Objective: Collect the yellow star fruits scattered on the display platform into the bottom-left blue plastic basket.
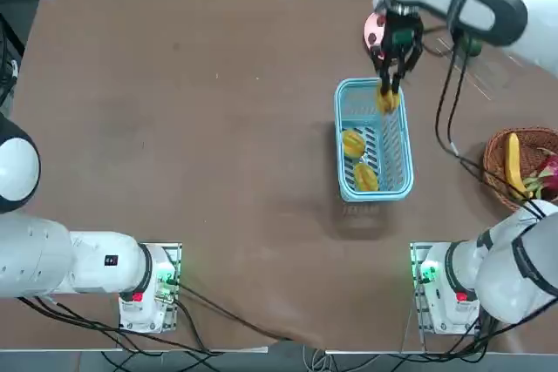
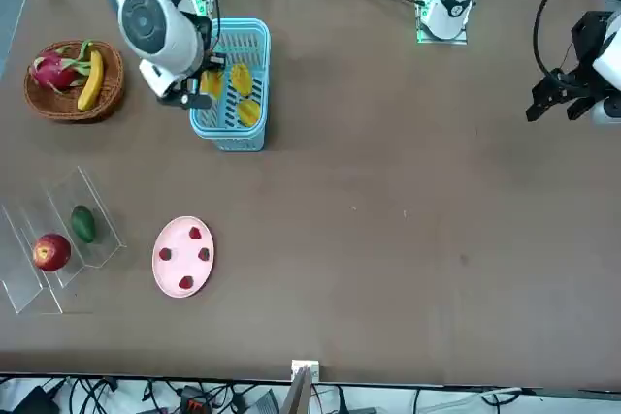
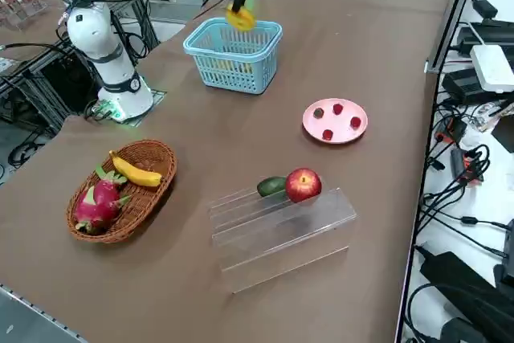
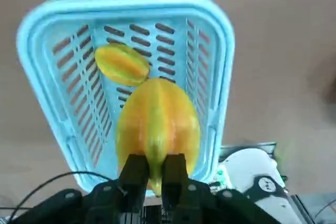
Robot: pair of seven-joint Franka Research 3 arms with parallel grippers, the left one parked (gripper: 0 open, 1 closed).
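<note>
My right gripper (image 1: 390, 84) is shut on a yellow star fruit (image 1: 388, 99) and holds it just above the far end of the blue plastic basket (image 1: 375, 195). The wrist view shows the fingers (image 4: 135, 169) pinching the fruit's (image 4: 157, 121) lower tip over the basket (image 4: 126, 1). Two more star fruits (image 1: 353, 142) (image 1: 365, 178) lie inside the basket. From the side, the held fruit (image 3: 239, 18) hangs over the basket's rim (image 3: 233, 74). The clear display platform (image 3: 281, 230) stands apart and carries only a red apple (image 3: 303, 185) and a green fruit (image 3: 271, 186).
A pink plate (image 3: 345, 130) with small red berries lies between the basket and the platform. A round wicker basket (image 3: 132, 214) holds a banana and a dragon fruit near the right arm's base (image 3: 120, 94).
</note>
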